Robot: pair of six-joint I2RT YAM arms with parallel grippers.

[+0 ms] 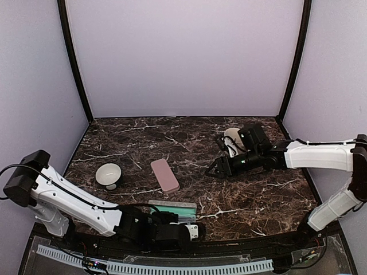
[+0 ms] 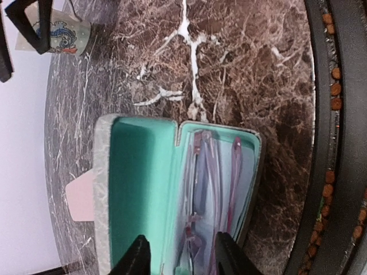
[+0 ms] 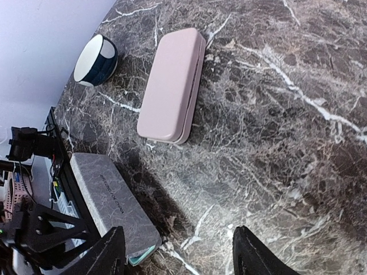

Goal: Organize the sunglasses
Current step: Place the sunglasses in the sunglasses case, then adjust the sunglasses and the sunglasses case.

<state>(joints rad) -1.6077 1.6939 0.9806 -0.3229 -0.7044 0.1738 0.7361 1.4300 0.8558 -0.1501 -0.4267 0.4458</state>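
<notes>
Left gripper [image 2: 182, 259]: we find its jaws spread, pinching nothing. Just ahead of them sits the open grey case [image 2: 102, 189], lid to the left of the jaws, tray to the right. Red glasses [image 2: 213, 189] lie folded in that tray, reaching back between the jaws. Their long axis runs along the case, straight away from the jaws, one end toward them. We judge release under way: withdraw straight back, clear of the frame, and confirm both temples sit below the rim before closing the lid. Right gripper [image 3: 180, 255]: jaws spread, empty, pink case [image 3: 172, 86] ahead.
</notes>
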